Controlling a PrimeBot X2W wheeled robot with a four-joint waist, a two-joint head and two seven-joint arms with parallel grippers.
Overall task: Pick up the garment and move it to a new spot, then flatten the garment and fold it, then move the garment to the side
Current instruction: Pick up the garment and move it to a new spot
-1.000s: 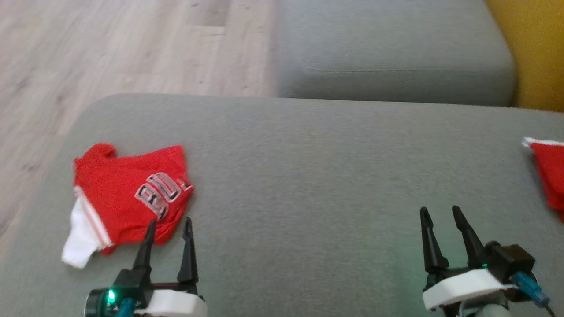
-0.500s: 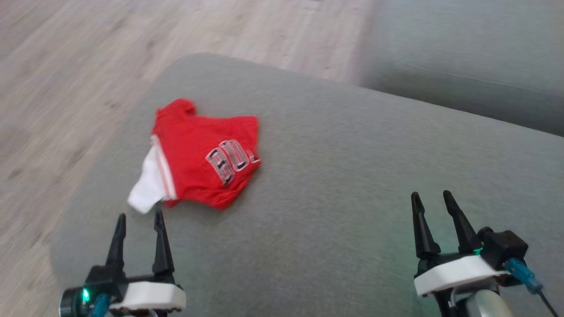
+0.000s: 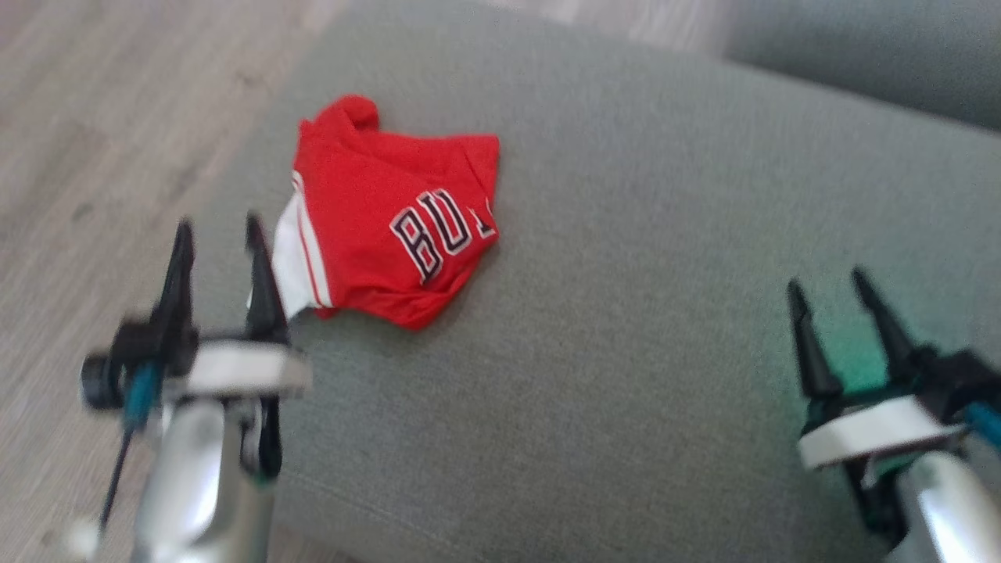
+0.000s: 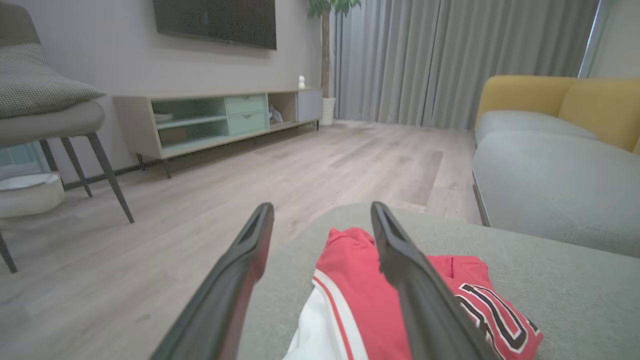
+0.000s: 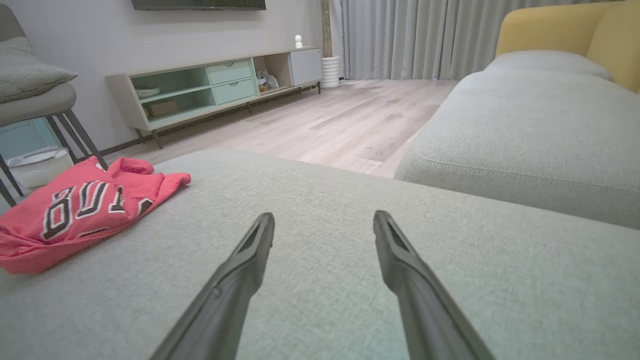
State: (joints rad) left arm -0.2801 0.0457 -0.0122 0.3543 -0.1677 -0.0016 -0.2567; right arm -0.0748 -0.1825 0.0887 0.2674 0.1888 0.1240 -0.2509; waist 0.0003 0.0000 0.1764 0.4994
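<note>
The garment is a red jersey with dark lettering and a white panel, lying crumpled near the left end of the grey sofa cushion. My left gripper stands open just left of the white panel, at the cushion's left edge. In the left wrist view the garment lies under and beyond the open left gripper. My right gripper is open at the lower right, far from the jersey. In the right wrist view the garment lies far left of the open right gripper.
Wooden floor lies left of the cushion. Another grey cushion with a yellow backrest sits beyond. A low TV cabinet and a chair stand across the room.
The head camera has swung left and down, shifting the whole scene. The left gripper has risen beside the jersey's white edge. Both grippers stay open.
</note>
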